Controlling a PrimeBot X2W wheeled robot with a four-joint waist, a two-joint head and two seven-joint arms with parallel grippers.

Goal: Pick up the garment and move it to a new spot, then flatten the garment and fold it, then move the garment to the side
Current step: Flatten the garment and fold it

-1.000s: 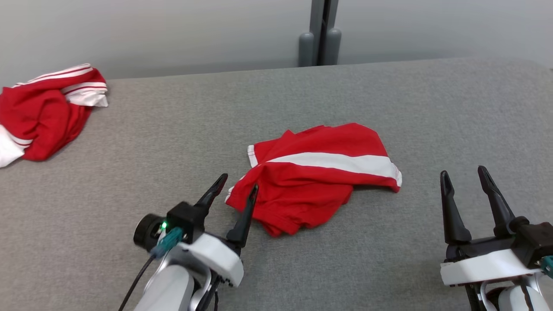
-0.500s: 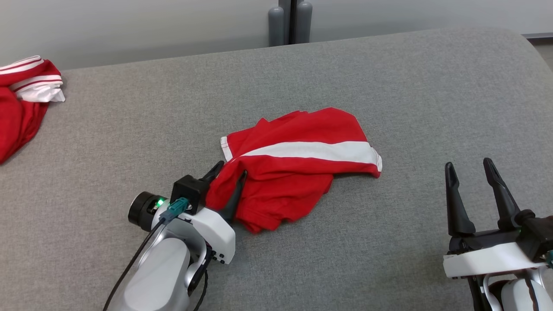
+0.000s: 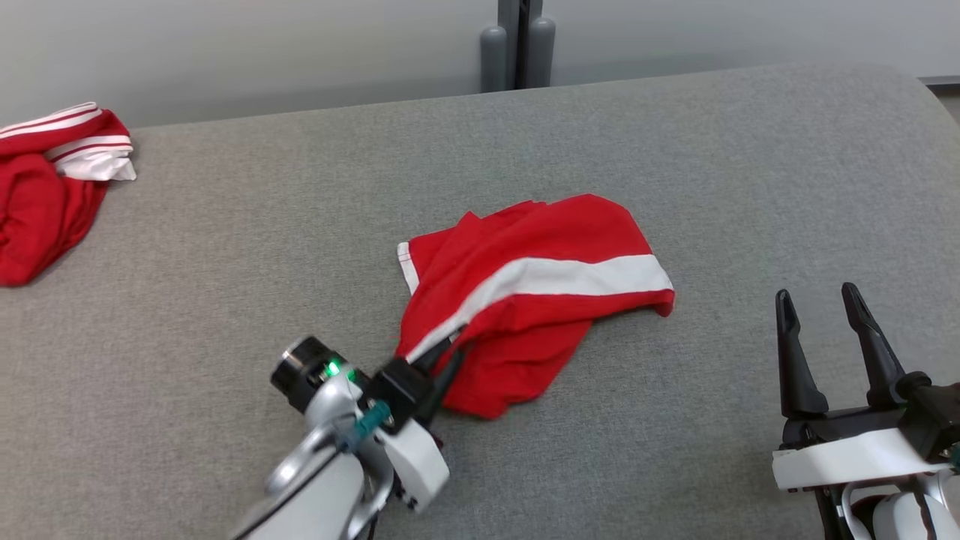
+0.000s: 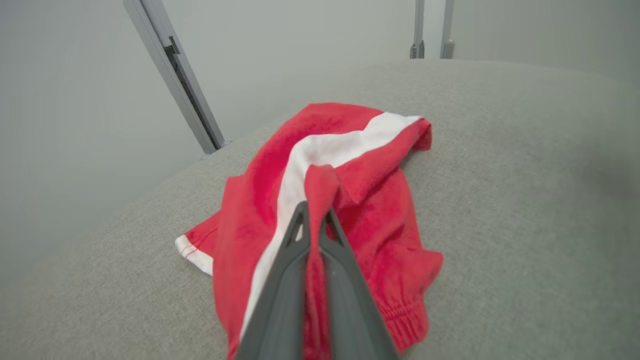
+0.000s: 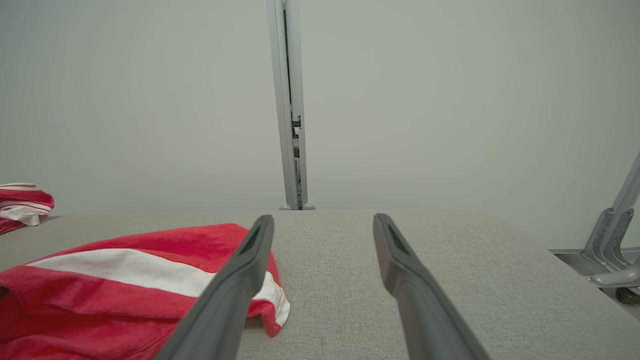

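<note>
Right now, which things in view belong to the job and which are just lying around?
In the job:
- red garment with white stripe, middle of the gray table
- left gripper, shut on its near edge
- right gripper, open, apart from it

Lying about:
- second red-and-white garment, crumpled at the table's far left
- gray post behind the table

A grey, cloth-covered table (image 3: 735,150) stretches wide, with its far right corner rounded off. Near the middle lies a red garment (image 3: 555,232) with a broad white stripe. It is rumpled, and its near left end is raised off the cloth. Well apart from it, at the far left edge, a red-and-white heap (image 3: 45,202) sits bunched up.
</note>
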